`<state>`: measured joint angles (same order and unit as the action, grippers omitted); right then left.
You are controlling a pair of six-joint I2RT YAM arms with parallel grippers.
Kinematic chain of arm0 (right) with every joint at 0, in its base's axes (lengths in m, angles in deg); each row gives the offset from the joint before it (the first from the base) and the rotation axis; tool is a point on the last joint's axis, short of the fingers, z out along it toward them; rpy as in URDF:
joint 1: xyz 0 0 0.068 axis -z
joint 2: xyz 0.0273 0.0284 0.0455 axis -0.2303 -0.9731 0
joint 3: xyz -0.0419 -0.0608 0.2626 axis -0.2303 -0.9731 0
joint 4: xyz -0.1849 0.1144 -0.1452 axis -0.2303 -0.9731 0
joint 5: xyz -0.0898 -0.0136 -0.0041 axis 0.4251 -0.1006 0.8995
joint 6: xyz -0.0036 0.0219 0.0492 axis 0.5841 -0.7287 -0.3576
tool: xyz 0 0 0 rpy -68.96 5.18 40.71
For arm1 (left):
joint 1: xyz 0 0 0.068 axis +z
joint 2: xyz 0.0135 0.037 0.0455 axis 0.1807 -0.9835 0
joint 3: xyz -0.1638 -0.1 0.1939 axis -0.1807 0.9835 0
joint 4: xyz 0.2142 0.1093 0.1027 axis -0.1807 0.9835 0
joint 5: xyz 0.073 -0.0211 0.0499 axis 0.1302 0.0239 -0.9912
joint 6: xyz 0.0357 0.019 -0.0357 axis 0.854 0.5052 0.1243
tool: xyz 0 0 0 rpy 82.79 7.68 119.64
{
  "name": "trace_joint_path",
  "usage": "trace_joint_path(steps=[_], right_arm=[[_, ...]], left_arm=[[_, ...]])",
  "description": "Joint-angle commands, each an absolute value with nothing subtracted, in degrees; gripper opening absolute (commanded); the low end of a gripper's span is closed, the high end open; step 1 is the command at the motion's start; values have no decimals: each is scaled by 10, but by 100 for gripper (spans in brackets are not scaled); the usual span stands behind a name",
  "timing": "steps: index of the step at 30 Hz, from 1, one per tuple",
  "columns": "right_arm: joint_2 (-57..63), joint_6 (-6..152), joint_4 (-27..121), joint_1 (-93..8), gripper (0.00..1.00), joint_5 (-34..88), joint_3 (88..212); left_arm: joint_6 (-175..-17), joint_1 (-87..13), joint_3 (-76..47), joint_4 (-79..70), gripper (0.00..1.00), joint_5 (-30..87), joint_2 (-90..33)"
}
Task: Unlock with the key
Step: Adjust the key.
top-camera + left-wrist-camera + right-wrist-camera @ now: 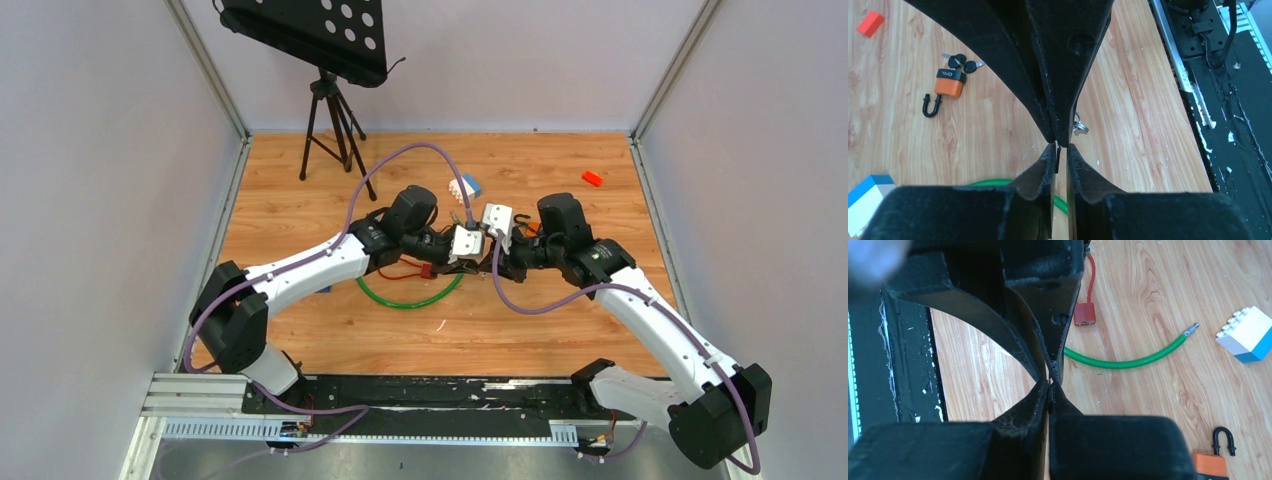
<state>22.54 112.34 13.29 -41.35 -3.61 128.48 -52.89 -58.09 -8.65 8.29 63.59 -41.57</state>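
Currently the right gripper (1049,386) is pressed fully together, and a thin dark strip, judged to be the key (1058,156), projects from its tips, with a key ring (1079,126) hanging just beside them. The left gripper (1061,152) is presented tip to tip against it. Its jaws are set narrowly apart around the strip and a slit of light is visible beside it, so a firm pinch is not confirmed. Both grippers are held above the table (400,340), near its middle.

The orange padlock (950,86) is found lying flat on the wood, well apart from both grippers. Its black shackle (931,107) is offset to one side of the body, and whether it is latched cannot be told. A small bunch of keys (962,62) lies at the opposite end of the padlock; whether one is inserted cannot be told. A red lock body (1084,314) and a green cable (1123,361) lie nearer the grippers.

The task is judged to be at an early stage: the key is raised and offered between the grippers, while insertion and turning are not yet done, and the lock intended is not established
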Motion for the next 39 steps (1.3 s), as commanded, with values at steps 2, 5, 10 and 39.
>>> trace_joint_path(steps=[2, 5, 10, 39], right_arm=[[225, 1115, 150, -411, 0, -49, 1307], [228, 1114, 151, -409, 0, -45, 1305], [233, 1113, 148, -402, 7, -44, 1303], [188, 1107, 130, -370, 38, -97, 1301]], left_arm=[[-524, -590, -121, 99, 8, 639, -421], [-516, -590, -114, 102, 0, 634, -417], [-503, -590, -93, 91, 0, 631, -402], [-543, -589, -55, 27, 0, 652, -381]])
